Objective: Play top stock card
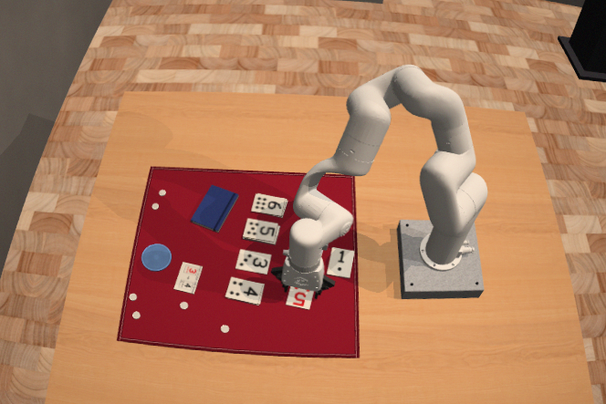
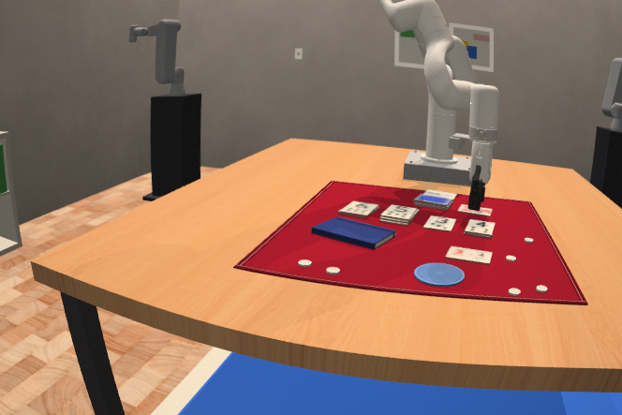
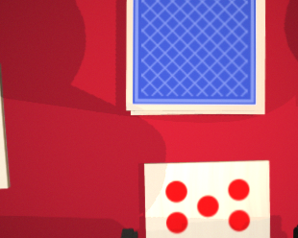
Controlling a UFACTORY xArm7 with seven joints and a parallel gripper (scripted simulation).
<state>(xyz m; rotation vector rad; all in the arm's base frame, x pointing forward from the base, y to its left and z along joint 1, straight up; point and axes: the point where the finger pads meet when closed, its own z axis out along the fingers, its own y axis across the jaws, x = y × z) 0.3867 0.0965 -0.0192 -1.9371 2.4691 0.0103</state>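
The face-down stock with a blue lattice back (image 2: 433,200) (image 3: 194,53) lies on the red mat (image 1: 293,336) (image 2: 377,270); the arm hides it in the top view. A face-up red 5 card (image 1: 298,298) (image 2: 467,211) (image 3: 208,179) lies flat on the mat beside the stock, apart from it. My gripper (image 1: 301,291) (image 2: 475,206) (image 3: 214,233) is open, low over the red 5, with one finger on each side of it. Piles show a black 6 (image 1: 268,205) (image 2: 358,209), black 5 (image 1: 261,231) (image 2: 399,212), black 3 (image 1: 253,262) (image 2: 439,223) and black 4 (image 1: 245,291) (image 2: 480,227).
A black 1 card (image 1: 339,263) lies at the mat's robot-side edge. A blue book (image 1: 214,208) (image 2: 353,231), a blue disc (image 1: 156,257) (image 2: 438,274), a small card marked 3 and 4 (image 1: 187,277) (image 2: 468,254) and several white discs lie on the mat.
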